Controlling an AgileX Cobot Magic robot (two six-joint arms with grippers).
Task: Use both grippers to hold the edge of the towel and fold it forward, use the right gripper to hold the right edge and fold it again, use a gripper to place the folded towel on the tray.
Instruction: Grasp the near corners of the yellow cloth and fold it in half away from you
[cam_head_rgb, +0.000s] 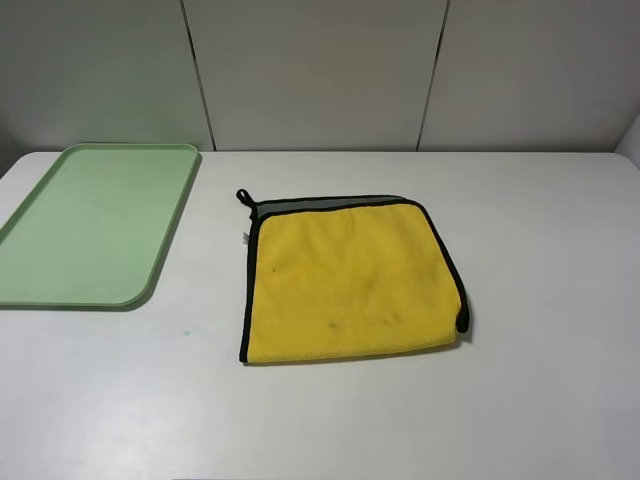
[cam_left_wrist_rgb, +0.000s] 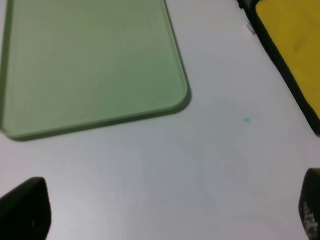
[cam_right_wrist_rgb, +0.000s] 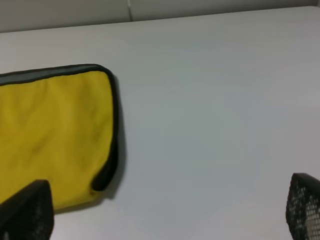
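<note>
**Tabletop stock, left to right**

1. Flat pale green rectangular plastic tray (cam_head_rgb: 100, 225): far-left corner of the white tabletop (cam_head_rgb: 560, 400), nothing on it. I take it as the drop-off.
2. Left gripper (cam_left_wrist_rgb: 167, 207): jaws spread wide and empty, above bare tabletop near the tray.
3. Soft yellow microfibre towel with black binding (cam_head_rgb: 345, 285): mid-tabletop, flat. Grey reverse shows along its far edge, so I judge it folded once.
4. Right gripper (cam_right_wrist_rgb: 165, 209): spread wide and empty, just off the towel's right edge, suiting the second fold.
</note>
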